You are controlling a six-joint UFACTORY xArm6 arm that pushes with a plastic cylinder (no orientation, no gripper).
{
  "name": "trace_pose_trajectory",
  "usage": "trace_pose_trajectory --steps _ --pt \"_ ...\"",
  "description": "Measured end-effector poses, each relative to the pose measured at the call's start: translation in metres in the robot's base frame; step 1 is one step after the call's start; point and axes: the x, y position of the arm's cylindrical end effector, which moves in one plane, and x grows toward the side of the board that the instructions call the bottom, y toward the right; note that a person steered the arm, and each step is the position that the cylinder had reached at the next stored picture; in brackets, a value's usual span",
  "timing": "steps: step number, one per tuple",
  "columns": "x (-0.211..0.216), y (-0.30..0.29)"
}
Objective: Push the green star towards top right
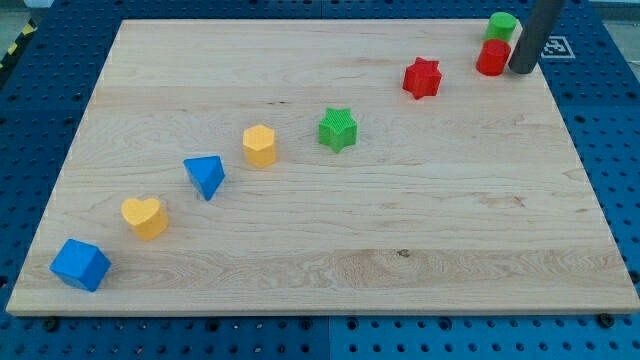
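Observation:
The green star (pixel 338 129) lies on the wooden board (pixel 400 230) a little above its middle. My tip (pixel 520 70) is at the view's top right, just right of the red cylinder (pixel 492 58) and far up and right of the green star. A red star (pixel 422 77) lies between the green star and my tip.
A green cylinder (pixel 502 26) stands above the red cylinder. A yellow hexagon block (pixel 260 145), a blue triangle block (pixel 205 176), a yellow heart (pixel 145 216) and a blue cube (pixel 80 264) run in a diagonal line down to the view's bottom left.

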Motion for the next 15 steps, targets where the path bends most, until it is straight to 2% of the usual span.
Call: trace_pose_trajectory --steps 3,4,5,6,7,8,9,10,11,13,15 --pt "-0.005 -0.033" --pt "0.031 -0.024" --pt "0.092 -0.029" --pt "0.143 -0.072" --pt "0.182 -0.141" --pt "0.193 -0.223" --pt "0.188 -0.288" --pt "0.175 -0.306" --pt "0.174 -0.305" --pt "0.143 -0.305" --pt "0.141 -0.282"
